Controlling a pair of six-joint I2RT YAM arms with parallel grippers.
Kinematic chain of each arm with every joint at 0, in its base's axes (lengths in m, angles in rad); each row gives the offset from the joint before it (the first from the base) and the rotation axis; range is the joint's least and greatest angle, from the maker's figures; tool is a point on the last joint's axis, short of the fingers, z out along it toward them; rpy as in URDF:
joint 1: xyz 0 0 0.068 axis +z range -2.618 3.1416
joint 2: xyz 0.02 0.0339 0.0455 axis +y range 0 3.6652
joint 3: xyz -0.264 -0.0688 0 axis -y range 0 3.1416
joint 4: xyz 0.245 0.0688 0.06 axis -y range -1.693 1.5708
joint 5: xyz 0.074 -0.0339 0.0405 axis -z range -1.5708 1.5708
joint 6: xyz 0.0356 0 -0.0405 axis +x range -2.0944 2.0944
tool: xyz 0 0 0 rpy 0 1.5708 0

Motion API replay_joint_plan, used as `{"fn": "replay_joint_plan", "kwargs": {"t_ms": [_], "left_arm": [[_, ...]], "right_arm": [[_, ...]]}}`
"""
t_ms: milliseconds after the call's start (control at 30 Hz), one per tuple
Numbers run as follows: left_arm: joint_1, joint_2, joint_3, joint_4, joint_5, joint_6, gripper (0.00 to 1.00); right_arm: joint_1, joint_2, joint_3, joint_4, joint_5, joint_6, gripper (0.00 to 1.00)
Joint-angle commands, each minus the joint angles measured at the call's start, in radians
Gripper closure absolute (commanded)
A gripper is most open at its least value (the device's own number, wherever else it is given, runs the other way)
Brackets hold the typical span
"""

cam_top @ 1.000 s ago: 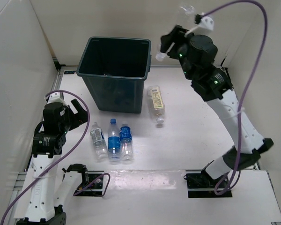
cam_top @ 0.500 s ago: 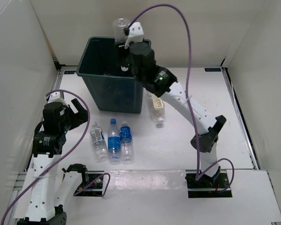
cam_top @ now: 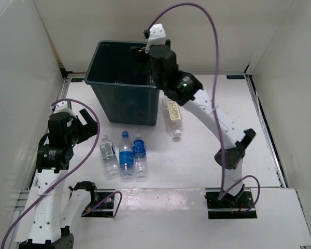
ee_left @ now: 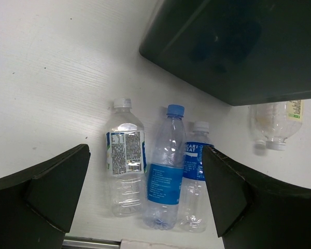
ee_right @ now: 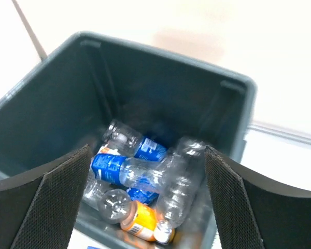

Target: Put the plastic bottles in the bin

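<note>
Right hand [cam_top: 140,51] hangs over the far right corner of the bin [cam_top: 127,104], a tall dark green tub with tapered walls and a rolled rim. Its fingers are hard to make out from above. On the white surface [cam_top: 207,150] three bottles [cam_top: 126,155] lie side by side just near of the bin, and a fourth bottle [cam_top: 172,115] with a cream label lies at the bin's right wall. The left hand [cam_top: 85,122] hovers at the left, well apart from them.

From the left wrist, the left hand [ee_left: 145,207] stands wide with nothing in it. Below it are the three bottles [ee_left: 166,171]: clear, ribbed thin plastic, capped, with blue labels. The fourth bottle [ee_left: 280,119] shows beyond the bin [ee_left: 238,52].

From the right wrist, the right hand [ee_right: 147,192] is wide and holds nothing. Under it, inside the smooth dark bin [ee_right: 57,98], lies a heap of bottles [ee_right: 119,166], crinkled and clear, with blue and orange labels; one looks blurred.

I judge the task partly done: some bottles are binned and four on the surface are left.
</note>
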Motion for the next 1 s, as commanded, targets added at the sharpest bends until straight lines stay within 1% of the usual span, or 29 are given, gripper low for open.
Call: {"fn": "replay_joint_plan", "kwargs": {"t_ms": [0,33,67,100,133,167,200,233,267,300,333,367,400,433,533,567,633,667,700,833,867,900,967], "left_arm": [[0.006,-0.003,-0.008,0.019,0.012,0.002,0.00],[0.006,-0.003,-0.006,0.019,0.012,0.002,0.00],[0.008,-0.003,-0.008,0.019,0.012,0.002,0.00],[0.011,-0.004,-0.008,0.019,0.014,0.004,0.00],[0.009,-0.003,-0.008,0.019,0.014,0.002,0.00],[0.012,-0.006,-0.008,0.022,0.014,0.001,0.00],[0.017,-0.004,-0.006,0.025,0.015,0.002,0.00],[0.017,-0.001,-0.006,0.019,0.017,0.001,0.00],[0.021,0.000,-0.006,0.022,0.020,0.002,0.00],[0.023,-0.001,-0.006,0.025,0.023,0.002,0.00],[0.023,0.000,-0.008,0.024,0.037,0.002,0.00],[0.025,0.002,-0.009,0.028,0.041,0.002,0.00],[0.026,0.005,-0.009,0.028,0.040,0.004,0.00],[0.029,0.006,-0.008,0.028,0.044,0.002,0.00],[0.029,0.009,-0.006,0.025,0.050,0.002,0.00],[0.029,0.013,-0.008,0.030,0.049,0.002,0.00],[0.029,0.022,-0.006,0.030,0.049,0.005,0.00],[0.031,0.025,-0.006,0.028,0.051,0.004,0.00],[0.031,0.026,-0.005,0.028,0.052,0.001,0.00],[0.031,0.032,-0.006,0.033,0.074,0.005,0.00],[0.031,0.036,-0.006,0.031,0.077,0.006,0.00],[0.031,0.031,-0.006,0.033,0.078,0.006,0.00],[0.031,0.032,-0.006,0.034,0.080,0.009,0.00]], "right_arm": [[-0.026,-0.203,-0.004,0.045,0.070,-0.026,0.10],[-0.047,-0.231,-0.054,0.057,0.073,-0.017,0.10],[-0.061,-0.298,-0.128,0.067,0.085,0.023,0.10],[-0.099,-0.331,-0.203,0.067,0.098,0.058,0.10],[-0.163,-0.437,-0.243,0.042,0.064,0.103,0.10],[-0.203,-0.476,-0.392,0.015,-0.023,0.266,0.10],[-0.284,-0.515,-0.459,0.018,-0.072,0.314,0.10],[-0.359,-0.634,-0.527,0.037,-0.214,0.376,0.10],[-0.392,-0.673,-0.593,0.097,-0.244,0.416,0.10],[-0.451,-0.705,-0.804,0.149,-0.276,0.430,0.10],[-0.502,-0.766,-0.860,0.159,-0.305,0.468,0.10],[-0.529,-0.774,-0.931,0.162,-0.412,0.476,0.10],[-0.573,-0.773,-0.975,0.119,-0.436,0.488,0.10],[-0.575,-0.768,-1.010,0.104,-0.457,0.487,0.10],[-0.564,-0.730,-1.102,0.074,-0.453,0.468,0.10],[-0.564,-0.692,-1.116,0.076,-0.474,0.468,0.10],[-0.544,-0.655,-1.142,0.064,-0.468,0.468,0.10],[-0.538,-0.602,-1.142,0.058,-0.453,0.467,0.10],[-0.526,-0.583,-1.148,0.056,-0.448,0.465,0.10],[-0.468,-0.451,-1.123,0.076,-0.465,0.439,0.10],[-0.464,-0.431,-1.097,0.076,-0.467,0.431,0.10],[-0.445,-0.378,-1.084,0.081,-0.462,0.428,0.10],[-0.443,-0.341,-1.043,0.084,-0.477,0.419,0.10]]}}
